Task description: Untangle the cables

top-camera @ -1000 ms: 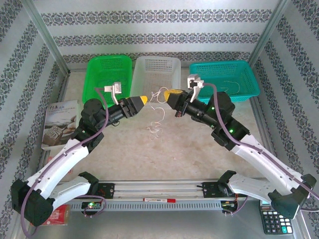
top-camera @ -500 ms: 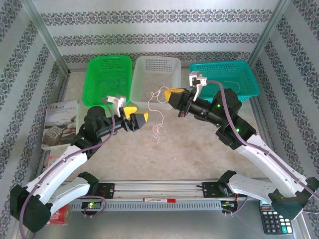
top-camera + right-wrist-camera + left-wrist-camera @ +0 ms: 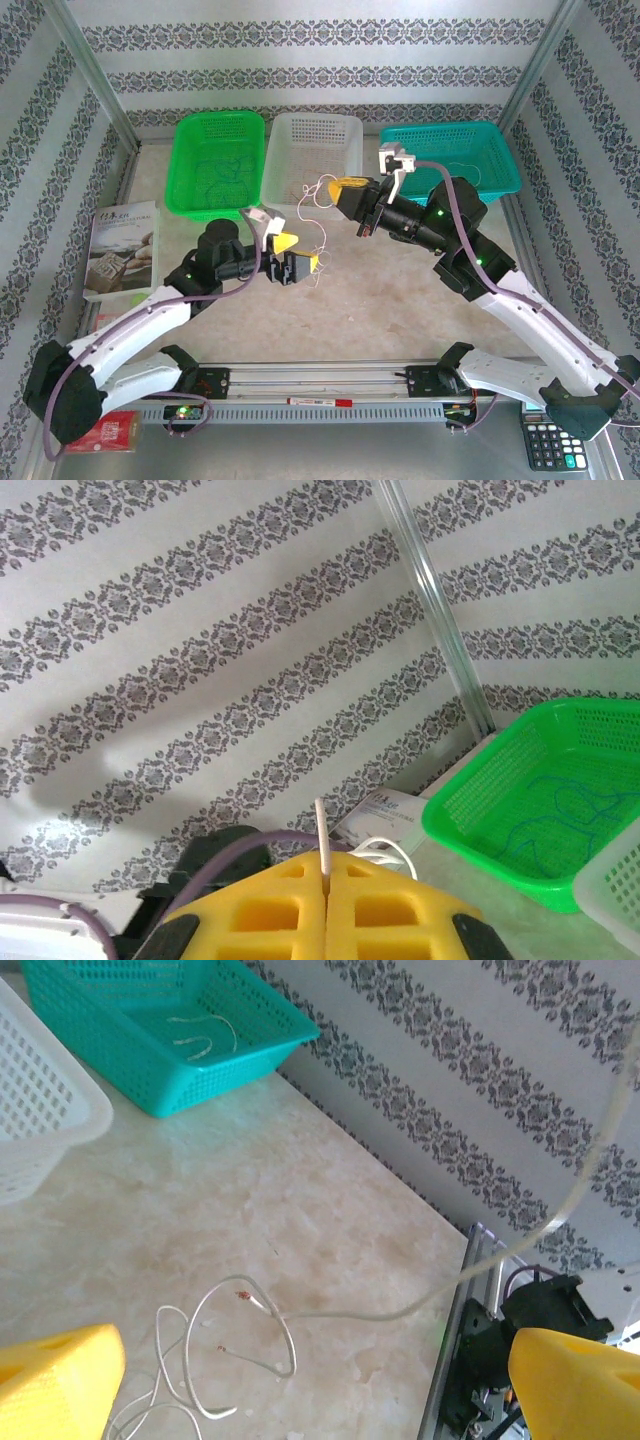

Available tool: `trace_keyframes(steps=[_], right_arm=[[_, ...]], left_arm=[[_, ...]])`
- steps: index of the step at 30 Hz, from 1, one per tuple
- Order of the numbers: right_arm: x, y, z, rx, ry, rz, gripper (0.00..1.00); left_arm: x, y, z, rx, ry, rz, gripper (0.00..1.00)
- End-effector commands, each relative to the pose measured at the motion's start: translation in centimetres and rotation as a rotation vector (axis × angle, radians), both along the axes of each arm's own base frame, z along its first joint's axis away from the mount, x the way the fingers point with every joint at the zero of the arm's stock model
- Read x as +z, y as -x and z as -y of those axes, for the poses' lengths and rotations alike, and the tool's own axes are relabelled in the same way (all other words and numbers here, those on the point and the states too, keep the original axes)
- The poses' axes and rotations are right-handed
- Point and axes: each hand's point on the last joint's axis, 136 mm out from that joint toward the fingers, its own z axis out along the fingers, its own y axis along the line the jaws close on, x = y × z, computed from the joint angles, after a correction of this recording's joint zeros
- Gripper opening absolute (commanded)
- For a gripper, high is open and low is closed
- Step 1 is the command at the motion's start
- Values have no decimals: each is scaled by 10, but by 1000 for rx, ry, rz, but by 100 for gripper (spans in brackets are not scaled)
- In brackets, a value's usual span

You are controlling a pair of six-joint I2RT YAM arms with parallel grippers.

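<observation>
Marble-look tabletop (image 3: 370, 310), damask-striped walls. Right gripper (image 3: 345, 187) is clamped on the cables (image 3: 330, 1315), holding one whitish strand up by the white basket (image 3: 335, 140). The strand runs down and nearward to loose loops on the table. Left gripper (image 3: 300, 254) is spread wide right at that low end, so the left arm is nearer. Book (image 3: 120, 245) cover text is too small to read.

You worked in a papered booth.
Grey-and-white striped damask wallpaper (image 3: 320, 60) covered the walls around you, slanted metal posts (image 3: 90, 70) stood at the back corners, and a pale marbled tabletop (image 3: 380, 300) lay under soft, even light.
</observation>
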Motion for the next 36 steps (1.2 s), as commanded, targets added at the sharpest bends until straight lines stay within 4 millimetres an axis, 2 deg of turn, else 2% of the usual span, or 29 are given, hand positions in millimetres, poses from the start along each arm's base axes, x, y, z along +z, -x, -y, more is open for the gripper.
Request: trace_keyframes(steps=[1,6,8,9,13,16,22,26,27,30,33,36], right_arm=[[17,8,-4,30,-28,37,0],[20,15,-13,63,-34,34,0],[26,18,-14,77,-45,37,0],[30,19,-14,82,-51,40,0],[57,28,-9,101,-94,77,0],[84,35,-3,110,-132,122,0],[136,44,20,69,-204,224,0],[155,39,36,13,-228,263,0],[157,34,40,-10,-229,265,0],[154,15,51,-91,-217,254,0],[133,-18,64,-206,-188,205,0],[98,-58,85,-373,-141,139,0]], left_arm=[[29,-4,17,-37,42,125,99],[31,-22,30,-3,75,153,97],[26,-26,36,-5,84,144,92],[22,-27,39,-11,86,136,87],[-2,-26,42,-23,77,85,51],[-22,-23,40,-19,70,49,31],[-52,-17,33,-1,46,-14,30],[-66,-13,30,-1,36,-49,31],[-68,-12,30,1,38,-56,30],[-74,-10,28,5,50,-78,20],[-70,-8,27,6,72,-86,14],[-63,-7,26,15,87,-90,13]])
